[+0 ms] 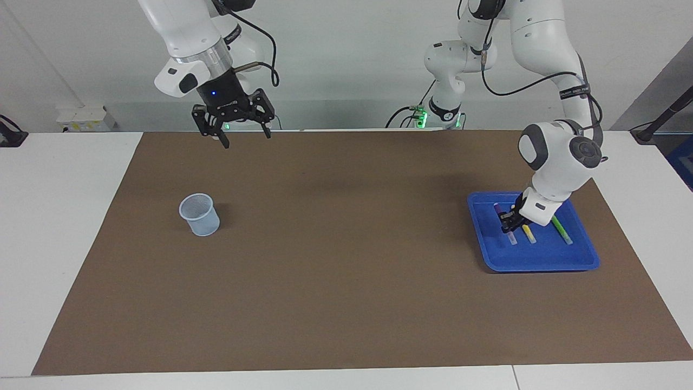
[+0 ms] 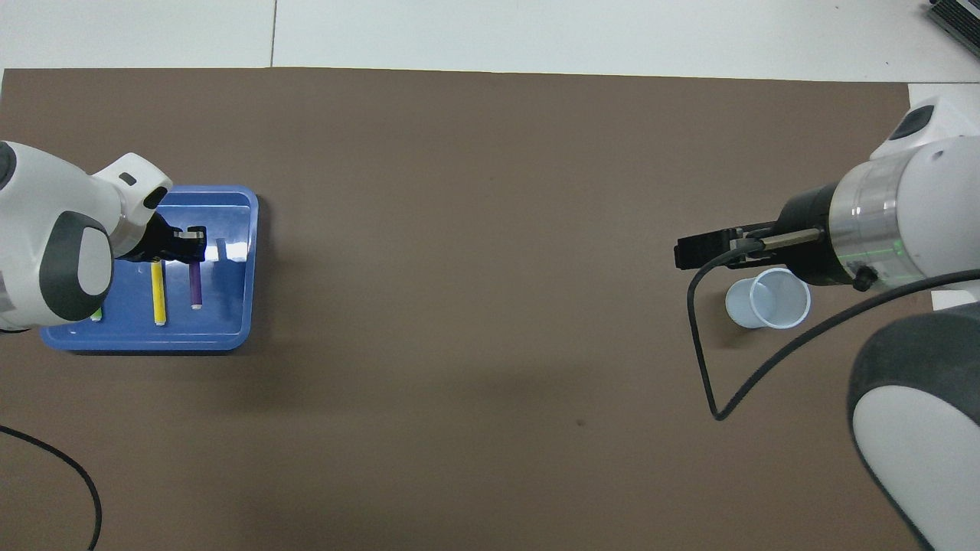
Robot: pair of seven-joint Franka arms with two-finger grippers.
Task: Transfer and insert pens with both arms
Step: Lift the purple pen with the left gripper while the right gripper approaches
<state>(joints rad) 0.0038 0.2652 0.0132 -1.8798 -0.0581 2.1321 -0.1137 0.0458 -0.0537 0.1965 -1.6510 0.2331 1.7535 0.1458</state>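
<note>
Facing view: three pens, purple (image 1: 504,221), yellow (image 1: 528,233) and green (image 1: 561,230), lie in one blue tray (image 1: 541,262) at the left arm's end of the desk; the left gripper (image 1: 509,221) has its fingers clenched on the purple one, while the right gripper (image 1: 244,136) hangs released, fingers spread, above the brown mat (image 1: 346,281) near one plastic cup (image 1: 200,214). Overhead view: the purple pen (image 2: 195,285) and yellow pen (image 2: 158,292) show partly, the green pen (image 2: 96,314) only as a tip under the left arm, and the right gripper (image 2: 693,251) covers the mat just beside the cup (image 2: 768,304).
</note>
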